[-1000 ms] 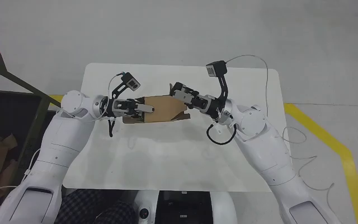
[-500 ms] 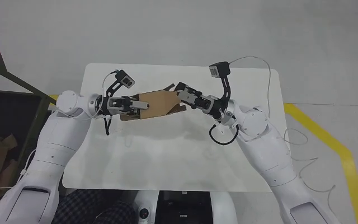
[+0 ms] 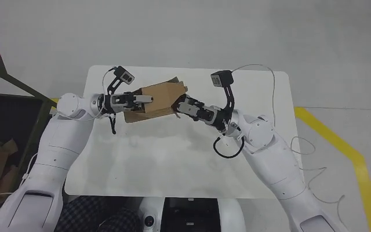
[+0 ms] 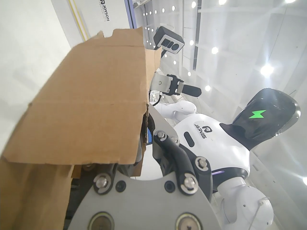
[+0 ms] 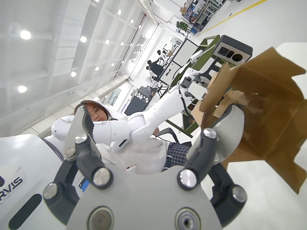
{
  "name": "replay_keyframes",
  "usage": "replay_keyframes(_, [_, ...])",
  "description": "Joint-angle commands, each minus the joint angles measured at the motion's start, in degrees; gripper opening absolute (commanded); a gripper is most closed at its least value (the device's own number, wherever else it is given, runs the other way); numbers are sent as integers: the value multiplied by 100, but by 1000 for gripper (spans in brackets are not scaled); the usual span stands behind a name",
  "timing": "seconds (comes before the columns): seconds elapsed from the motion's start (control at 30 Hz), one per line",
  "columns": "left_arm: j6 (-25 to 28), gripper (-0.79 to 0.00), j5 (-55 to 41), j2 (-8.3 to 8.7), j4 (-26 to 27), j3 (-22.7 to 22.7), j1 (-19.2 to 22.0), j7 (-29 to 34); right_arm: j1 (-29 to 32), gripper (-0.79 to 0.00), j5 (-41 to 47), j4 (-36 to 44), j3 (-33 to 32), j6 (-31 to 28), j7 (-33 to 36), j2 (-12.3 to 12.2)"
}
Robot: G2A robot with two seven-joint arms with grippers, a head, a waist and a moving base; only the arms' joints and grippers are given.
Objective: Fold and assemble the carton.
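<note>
carton (image 3: pixel 156 97) lengthwise left-right, right end angled far | left claw (image 3: pixel 143 100) clamped on carton | right claw (image 3: pixel 179 107) wide, touching right end

White arms (image 3: pixel 58 136), silver screws (image 5: pixel 103 177)

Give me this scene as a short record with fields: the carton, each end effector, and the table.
carton: brown cardboard, partly opened, flaps loose, tilted, between both arms over the table's far side
left end effector: shut on one end of the carton
right end effector: open, at the carton's opposite end, touching it
table: white, beneath the carton and both arms
</note>
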State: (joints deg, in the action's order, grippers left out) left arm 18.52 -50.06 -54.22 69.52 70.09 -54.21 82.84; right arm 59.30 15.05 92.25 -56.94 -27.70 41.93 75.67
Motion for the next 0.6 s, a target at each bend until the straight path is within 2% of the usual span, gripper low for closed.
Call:
replay_keyframes(0.0, [20,-785,-60,-14,-11,19,8,-56,35,0,7,43,36,16,6,3])
replay_keyframes(0.33, [56,-785,-160,-67,-26,68,24,-142,26,0,78,29,264,-42,-114,63])
replay_keyframes(0.57, [-157,-785,-377,-67,-94,214,4,73,80,0,-88,-186,-141,-4,-120,-15])
